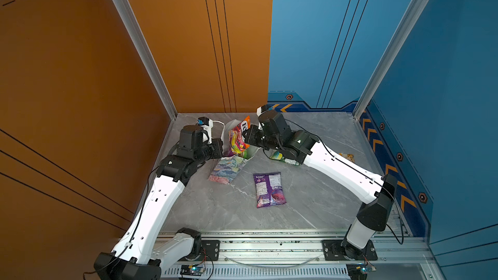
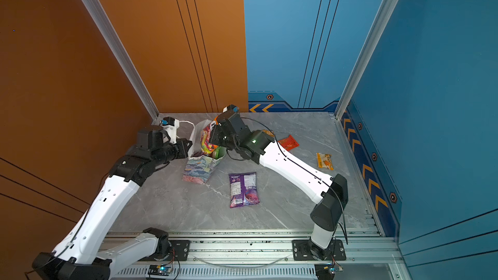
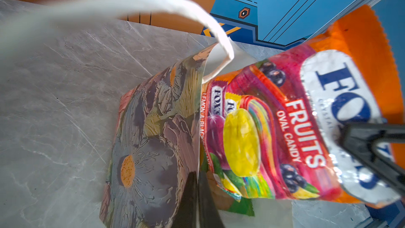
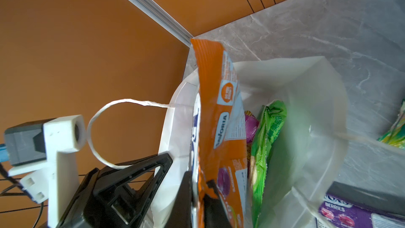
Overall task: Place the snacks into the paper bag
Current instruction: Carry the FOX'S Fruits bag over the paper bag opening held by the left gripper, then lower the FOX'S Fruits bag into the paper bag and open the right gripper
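Orange candy packet (image 1: pixel 239 137) hung pinched in the right gripper (image 1: pixel 245 136), its lower end inside the paper bag (image 1: pixel 225 170) at the far left of the table (image 1: pixel 323 206). The left gripper (image 3: pixel 198 185) was clamped on the bag's wall, probably to keep its mouth open and upright.

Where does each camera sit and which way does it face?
Top views: high at the front, looking down on table, left arm, right arm.
Left wrist: behind the left pincer, facing the paper bag from outside; it clamps the rim.
Right wrist: behind the right pincer, looking into the bag; it holds the Fox's Fruits candy packet.
Shared: both wrists see that packet.
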`<action>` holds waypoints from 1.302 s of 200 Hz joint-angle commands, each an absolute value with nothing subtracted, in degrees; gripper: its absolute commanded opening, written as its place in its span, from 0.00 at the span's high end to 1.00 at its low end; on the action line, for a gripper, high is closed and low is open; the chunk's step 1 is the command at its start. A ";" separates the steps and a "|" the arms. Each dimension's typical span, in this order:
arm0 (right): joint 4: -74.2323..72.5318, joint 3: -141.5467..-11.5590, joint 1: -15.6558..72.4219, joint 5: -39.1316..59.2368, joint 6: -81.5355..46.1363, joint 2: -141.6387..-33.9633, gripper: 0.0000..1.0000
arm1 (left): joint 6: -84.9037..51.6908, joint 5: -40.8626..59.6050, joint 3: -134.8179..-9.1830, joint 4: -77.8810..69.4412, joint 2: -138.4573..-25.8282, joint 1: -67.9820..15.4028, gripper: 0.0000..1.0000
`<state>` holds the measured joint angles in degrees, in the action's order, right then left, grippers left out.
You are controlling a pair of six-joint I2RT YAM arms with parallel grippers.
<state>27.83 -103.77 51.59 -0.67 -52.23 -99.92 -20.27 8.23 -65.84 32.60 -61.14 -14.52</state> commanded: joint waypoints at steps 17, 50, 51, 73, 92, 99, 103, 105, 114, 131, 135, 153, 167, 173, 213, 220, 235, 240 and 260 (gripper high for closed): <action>22.68 -105.43 52.44 1.90 -54.23 -101.10 1.00 | -18.46 10.15 -65.60 30.92 -58.98 -15.55 1.00; 21.77 -106.55 53.17 2.54 -54.91 -103.40 1.00 | -18.37 10.19 -65.32 30.33 -58.35 -15.56 1.00; 21.74 -106.58 53.21 2.50 -54.97 -103.42 1.00 | -18.37 10.10 -65.27 30.37 -58.35 -15.56 1.00; 20.35 -106.62 53.52 3.58 -56.00 -104.98 1.00 | -18.37 10.08 -65.26 30.35 -58.36 -15.50 1.00; 19.44 -107.25 53.74 5.10 -57.21 -106.53 1.00 | -18.28 10.27 -65.37 30.33 -58.55 -15.51 1.00; 19.76 -107.71 53.87 5.02 -57.29 -107.11 1.00 | -18.26 10.37 -65.35 30.37 -58.62 -15.58 1.00; 19.88 -107.94 53.96 5.05 -57.35 -107.41 1.00 | -18.34 10.37 -65.39 30.37 -58.58 -15.51 1.00; 19.93 -108.00 53.96 5.09 -57.38 -107.56 1.00 | -18.32 10.35 -65.35 30.38 -58.59 -15.55 1.00; 19.72 -108.19 54.00 5.18 -57.52 -108.08 1.00 | -18.23 10.29 -65.37 30.32 -58.54 -15.55 1.00; 19.61 -108.45 54.23 5.05 -57.57 -108.92 1.00 | -18.23 10.27 -65.25 30.37 -58.46 -15.53 1.00; 19.67 -108.50 54.24 5.09 -57.57 -109.12 1.00 | -18.23 10.26 -65.29 30.33 -58.49 -15.53 1.00; 19.60 -108.77 54.22 5.51 -57.74 -110.01 1.00 | -18.20 10.14 -65.30 30.34 -58.44 -15.57 1.00; 19.95 -108.90 54.32 5.69 -57.66 -110.74 1.00 | -18.28 10.16 -65.30 30.28 -58.51 -15.51 1.00; 20.04 -108.96 54.32 5.79 -57.66 -111.01 1.00 | -18.26 10.26 -65.35 30.32 -58.53 -15.56 1.00; 20.91 -109.18 54.33 7.17 -56.60 -112.82 1.00 | -18.28 10.45 -65.31 30.32 -58.68 -15.38 1.00; 21.01 -109.39 54.39 7.64 -56.52 -113.24 1.00 | -18.28 10.53 -65.37 30.32 -58.65 -15.46 1.00; 21.78 -110.65 54.53 8.31 -56.30 -114.33 1.00 | -18.23 10.69 -65.36 30.32 -58.63 -15.35 1.00; 21.94 -111.07 54.58 8.58 -56.30 -114.68 1.00 | -18.27 10.64 -65.32 30.30 -58.65 -15.34 1.00; 22.74 -112.75 54.77 9.30 -55.86 -116.04 1.00 | -18.28 10.85 -65.40 30.32 -58.62 -15.31 1.00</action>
